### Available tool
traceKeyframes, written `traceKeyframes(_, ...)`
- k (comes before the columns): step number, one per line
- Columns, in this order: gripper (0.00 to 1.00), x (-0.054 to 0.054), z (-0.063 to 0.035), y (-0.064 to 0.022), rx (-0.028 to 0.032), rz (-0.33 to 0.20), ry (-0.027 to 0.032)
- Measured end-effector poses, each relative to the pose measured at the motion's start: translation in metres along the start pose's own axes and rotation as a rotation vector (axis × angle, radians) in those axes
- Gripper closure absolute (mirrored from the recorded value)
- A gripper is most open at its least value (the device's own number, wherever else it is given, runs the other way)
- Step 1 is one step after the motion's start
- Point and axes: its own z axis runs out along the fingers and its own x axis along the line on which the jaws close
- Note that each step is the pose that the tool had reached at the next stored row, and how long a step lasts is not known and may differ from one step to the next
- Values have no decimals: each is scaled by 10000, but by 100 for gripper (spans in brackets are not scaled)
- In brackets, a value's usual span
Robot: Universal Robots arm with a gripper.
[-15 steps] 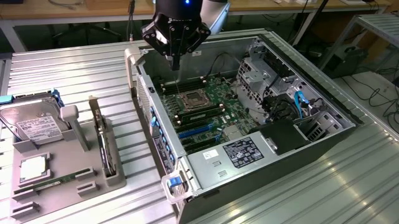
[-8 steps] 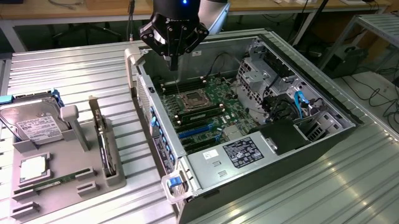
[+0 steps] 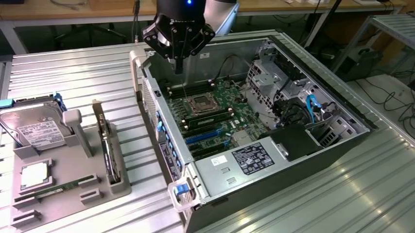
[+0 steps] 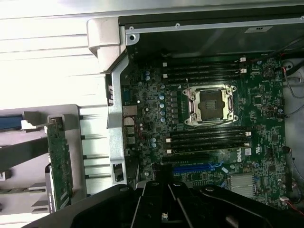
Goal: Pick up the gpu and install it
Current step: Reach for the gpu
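While the claw [image 3: 178,69] hangs over the far end of the open computer case [image 3: 292,194], it looks pinched narrow with nothing in it. The gpu [image 3: 106,141] is way off on the exterior view's left. It's standing on edge in a slot of the grey holder [image 3: 120,187], well apart from the claw. In the wrist view it shows as a thin green board, edge up.

What's in the way: the case's side wall [image 3: 152,104] rises between the holder and the motherboard [image 3: 227,104], and it has a blue latch [image 3: 183,190] at its near corner.

Inside the case the motherboard lies flat on the bottom. The bare processor socket [image 3: 199,103] sits about mid-board with dark memory slots [image 3: 207,118] on both sides of it. The blue expansion slots [image 3: 204,137] run closer to the power supply [image 3: 256,158], the grey box with the label. Blue cables [image 3: 311,109] and black wiring bunch up near the drive cage [image 3: 269,73] on the exterior view's right.

The holder has more than the card in it. A hard drive [image 3: 32,128] with a white label is propped at its far end. A processor chip [image 3: 36,174] sits in a square pocket, and a green memory stick [image 3: 61,187] stands on edge just beside that. Everything sits on a ribbed metal table [image 3: 77,73].
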Motion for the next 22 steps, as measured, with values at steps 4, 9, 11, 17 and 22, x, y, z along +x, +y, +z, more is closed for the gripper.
traceKeyframes(4,89,30,0,-2,1,0,0)
traceKeyframes(9,89,71,0,-5,0,0,0)
traceKeyframes(11,89,91,0,-7,0,1,0)
traceKeyframes(17,89,150,-1,-12,0,0,0)
traceKeyframes(22,89,203,-3,-18,1,0,0)
